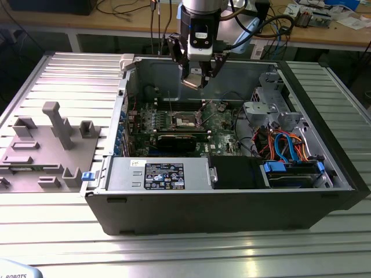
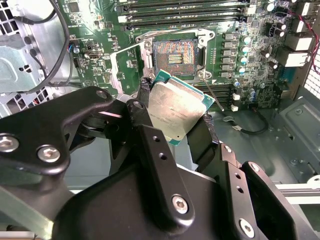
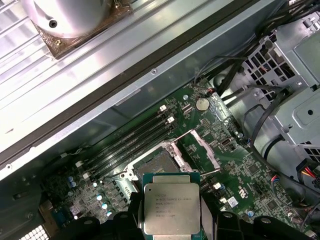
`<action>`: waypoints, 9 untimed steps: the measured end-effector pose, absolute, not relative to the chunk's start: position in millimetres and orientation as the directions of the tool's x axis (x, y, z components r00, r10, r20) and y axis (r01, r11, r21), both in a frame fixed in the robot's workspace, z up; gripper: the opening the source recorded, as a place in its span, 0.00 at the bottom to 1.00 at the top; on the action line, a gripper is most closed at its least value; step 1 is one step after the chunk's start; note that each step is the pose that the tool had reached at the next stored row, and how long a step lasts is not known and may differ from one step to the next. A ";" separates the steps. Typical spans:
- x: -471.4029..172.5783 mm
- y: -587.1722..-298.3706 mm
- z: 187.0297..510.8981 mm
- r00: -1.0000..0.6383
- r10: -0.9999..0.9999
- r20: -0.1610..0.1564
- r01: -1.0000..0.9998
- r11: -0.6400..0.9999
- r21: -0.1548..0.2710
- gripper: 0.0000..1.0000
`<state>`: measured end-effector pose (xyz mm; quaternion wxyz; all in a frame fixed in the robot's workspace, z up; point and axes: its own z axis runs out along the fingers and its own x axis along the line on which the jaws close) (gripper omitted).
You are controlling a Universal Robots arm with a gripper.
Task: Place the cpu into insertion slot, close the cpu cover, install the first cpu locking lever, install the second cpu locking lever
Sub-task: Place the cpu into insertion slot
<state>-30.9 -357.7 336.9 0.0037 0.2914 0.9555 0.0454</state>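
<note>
The gripper [image 1: 193,81] hung above the open computer case [image 1: 232,211], its fingers clamped on opposite edges of the cpu [image 2: 177,107], which it held in the air well above the bare insertion slot [image 2: 175,56]. The cpu cover [image 3: 205,150] stood swung open beside the slot, so the first step, placing the chip, looked to be in hand. Seating it would likely call for squaring the chip with the slot and lowering it level and gently.
</note>
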 end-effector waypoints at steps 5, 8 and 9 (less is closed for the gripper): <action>-30.9 -357.7 336.7 -0.827 0.561 0.019 0.560 0.823 0.089 0.54; -30.9 -357.7 336.5 -0.825 0.565 0.019 0.565 0.821 0.089 0.54; -30.9 -357.7 336.5 -0.824 0.566 0.019 0.565 0.820 0.089 0.54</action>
